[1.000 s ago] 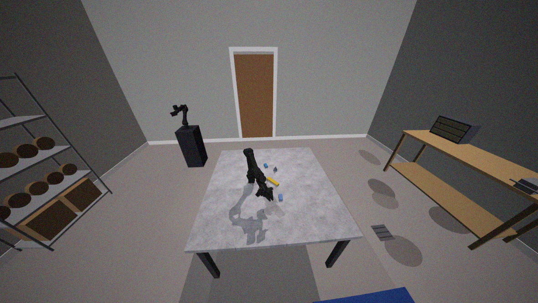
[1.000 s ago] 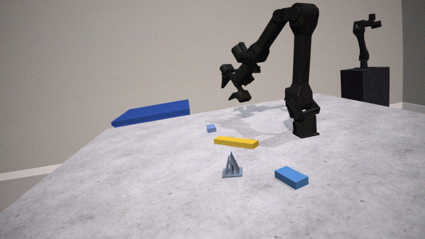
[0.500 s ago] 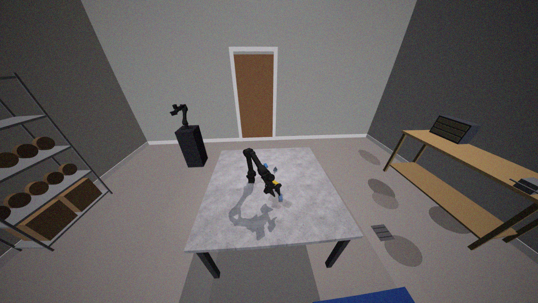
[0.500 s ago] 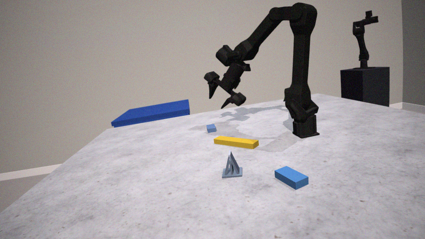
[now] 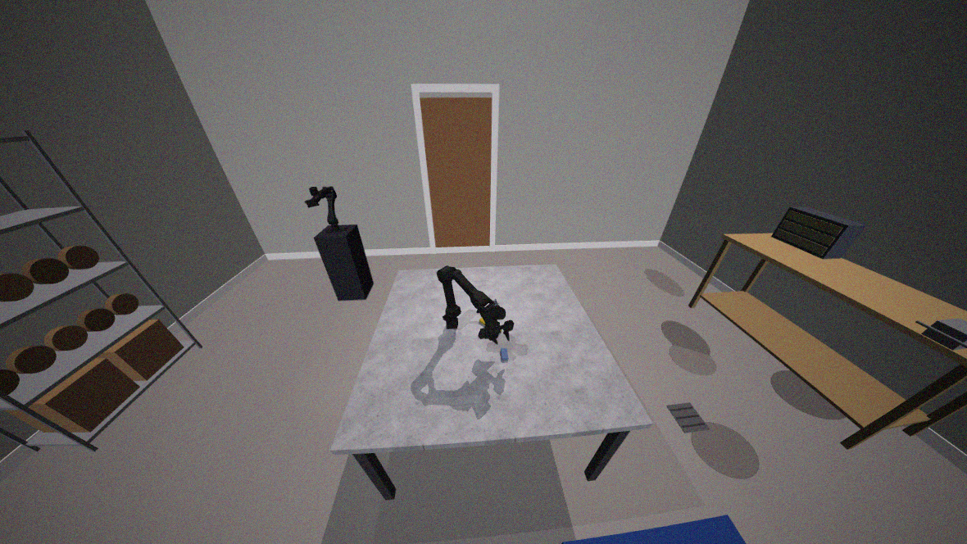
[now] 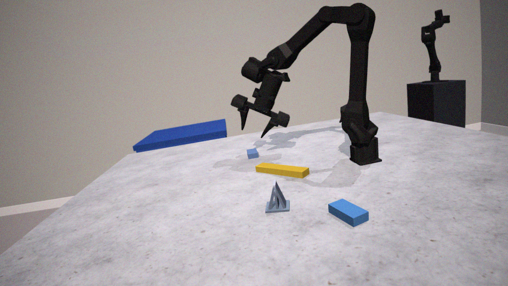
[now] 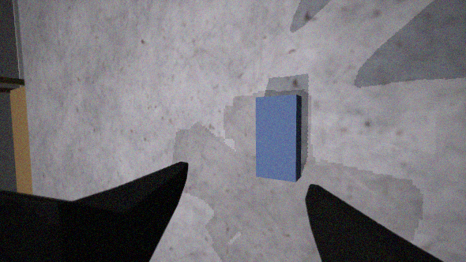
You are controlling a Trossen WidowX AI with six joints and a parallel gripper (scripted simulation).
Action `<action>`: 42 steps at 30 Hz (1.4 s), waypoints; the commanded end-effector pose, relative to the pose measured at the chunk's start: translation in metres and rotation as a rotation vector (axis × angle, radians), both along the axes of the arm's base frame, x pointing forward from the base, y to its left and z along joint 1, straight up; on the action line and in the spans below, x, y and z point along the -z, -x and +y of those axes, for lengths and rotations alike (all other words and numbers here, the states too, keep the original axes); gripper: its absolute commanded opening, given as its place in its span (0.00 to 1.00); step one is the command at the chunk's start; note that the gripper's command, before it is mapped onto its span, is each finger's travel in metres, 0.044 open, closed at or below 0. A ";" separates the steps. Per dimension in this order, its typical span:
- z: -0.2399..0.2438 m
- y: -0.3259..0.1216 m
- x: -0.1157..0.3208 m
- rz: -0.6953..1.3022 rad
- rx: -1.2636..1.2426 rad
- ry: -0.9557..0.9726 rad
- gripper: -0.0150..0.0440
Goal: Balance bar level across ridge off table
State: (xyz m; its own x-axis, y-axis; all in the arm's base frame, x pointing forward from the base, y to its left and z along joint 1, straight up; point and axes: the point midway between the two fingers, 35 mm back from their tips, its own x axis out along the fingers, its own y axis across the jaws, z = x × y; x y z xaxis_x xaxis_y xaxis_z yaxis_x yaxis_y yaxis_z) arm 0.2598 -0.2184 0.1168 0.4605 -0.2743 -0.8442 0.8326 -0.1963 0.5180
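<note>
The yellow bar (image 6: 281, 170) (image 5: 482, 321) lies flat on the table (image 6: 142, 231) (image 5: 560, 399); the arm covers most of it in the top view. The grey ridge (image 6: 280, 195) stands on its square base, nearer the exterior camera than the bar. Nothing rests on its sharp top. My gripper (image 6: 252, 133) (image 7: 247, 181) is open and empty. It points down from above the table, on the far side of the bar in the exterior view. The bar and the ridge are out of the wrist view.
A small blue block (image 5: 503, 354) (image 6: 252, 153) (image 7: 276, 138) lies on the table below and beyond my fingertips in the wrist view. A larger blue block (image 6: 348, 212) lies right of the ridge in the exterior view. A blue bin (image 6: 184, 135) stands beyond the table edge.
</note>
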 end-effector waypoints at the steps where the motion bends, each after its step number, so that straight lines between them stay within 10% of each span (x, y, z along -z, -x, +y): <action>1: 0.016 -0.004 0.005 0.065 -0.087 -0.006 0.79; 42: 0.169 0.011 0.007 0.571 -0.982 -0.003 0.79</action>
State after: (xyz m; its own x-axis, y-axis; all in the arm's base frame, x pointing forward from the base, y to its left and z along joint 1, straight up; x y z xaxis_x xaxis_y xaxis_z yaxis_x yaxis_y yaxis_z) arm 0.2493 -0.0493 0.1168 0.0347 -0.0007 -0.9994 0.7469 0.6645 0.0254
